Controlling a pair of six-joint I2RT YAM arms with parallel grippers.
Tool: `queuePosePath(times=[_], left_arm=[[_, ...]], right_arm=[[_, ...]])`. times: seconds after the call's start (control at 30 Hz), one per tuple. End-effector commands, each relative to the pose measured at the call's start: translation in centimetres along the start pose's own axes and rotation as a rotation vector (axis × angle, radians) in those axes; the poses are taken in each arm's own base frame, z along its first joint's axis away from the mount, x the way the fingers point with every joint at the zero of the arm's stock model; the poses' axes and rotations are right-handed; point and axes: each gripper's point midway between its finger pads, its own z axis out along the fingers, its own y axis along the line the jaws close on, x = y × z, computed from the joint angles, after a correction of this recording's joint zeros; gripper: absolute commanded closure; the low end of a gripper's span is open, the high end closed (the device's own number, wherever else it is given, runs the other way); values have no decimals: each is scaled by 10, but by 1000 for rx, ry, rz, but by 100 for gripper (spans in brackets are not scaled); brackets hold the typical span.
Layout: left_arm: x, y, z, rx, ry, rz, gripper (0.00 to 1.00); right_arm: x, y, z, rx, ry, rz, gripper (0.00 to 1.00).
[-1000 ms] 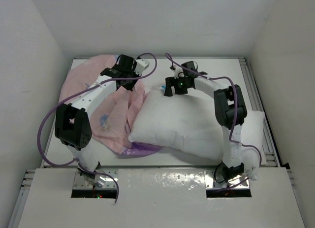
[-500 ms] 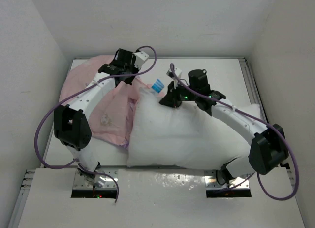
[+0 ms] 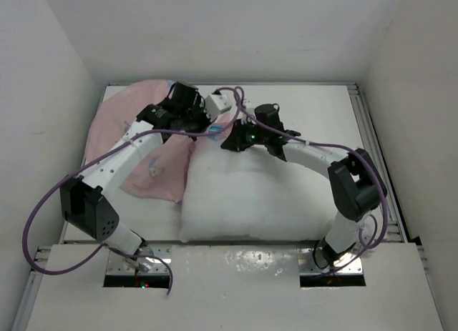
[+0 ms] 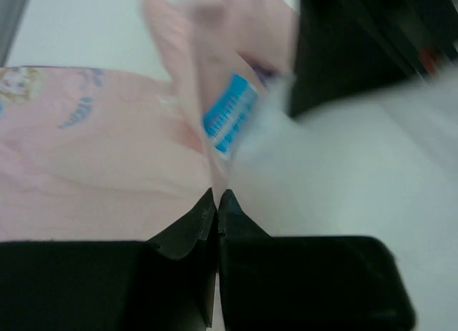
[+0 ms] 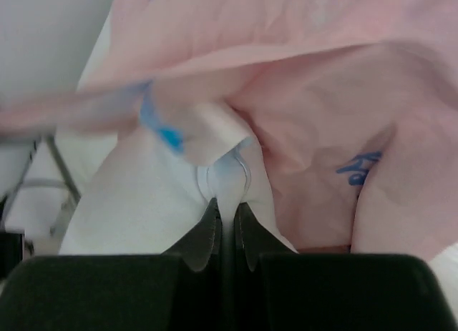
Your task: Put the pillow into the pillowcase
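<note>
The white pillow (image 3: 257, 195) lies across the middle of the table, its far left corner against the pale pink pillowcase (image 3: 143, 141) spread at the left. My left gripper (image 3: 209, 124) is shut on a raised fold of the pillowcase (image 4: 93, 159), right beside the pillow (image 4: 343, 166). My right gripper (image 3: 227, 142) is shut on the pillow's corner (image 5: 143, 195), pinching white fabric between its jaws. The pillowcase (image 5: 322, 109) hangs just over and beyond that corner. A blue print (image 4: 229, 113) on the pillowcase shows close to both grippers.
White walls close in the table (image 3: 308, 102) at the back and on both sides. A metal rail (image 3: 372, 131) runs along the right edge. Purple cables (image 3: 43, 209) loop off both arms. The right arm arches over the pillow's right half.
My right gripper has shut on the pillow's corner. The left gripper, still holding the fabric, has shifted right towards it.
</note>
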Motion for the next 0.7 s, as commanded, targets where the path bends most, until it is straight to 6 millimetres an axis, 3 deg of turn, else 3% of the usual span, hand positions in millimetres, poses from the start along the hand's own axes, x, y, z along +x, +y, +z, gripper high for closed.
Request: queuePosePath(times=[0.0, 0.1, 0.3, 0.4, 0.43, 0.47, 0.5, 0.53, 0.57, 0.63, 0.67], left_arm=[[20, -40, -7, 152, 27, 116, 99], [33, -62, -4, 223, 62, 214, 99], [35, -75, 5, 264, 86, 263, 99], [31, -68, 10, 248, 67, 243, 97], [30, -61, 11, 219, 66, 221, 87], [25, -43, 15, 135, 53, 197, 78], [29, -24, 15, 59, 64, 106, 67], [31, -6, 15, -16, 70, 54, 39], [33, 20, 13, -132, 80, 9, 32], [43, 51, 3, -240, 97, -91, 16], [44, 57, -2, -257, 100, -122, 15]], right_arm=[[-95, -23, -19, 93, -379, 161, 100], [-105, -62, -23, 242, -465, 311, 100], [-102, -92, -21, 366, -495, 418, 100], [-97, -105, -17, 445, -462, 383, 99], [-96, -109, -18, 455, -448, 362, 72], [-97, -112, -21, 445, -430, 340, 54], [-90, -112, -22, 434, -367, 290, 41], [-96, -111, -29, 420, -350, 252, 34], [-105, -106, -43, 403, -343, 215, 10], [-103, -105, -65, 439, -276, 79, 1], [-108, -102, -78, 451, -275, 29, 1]])
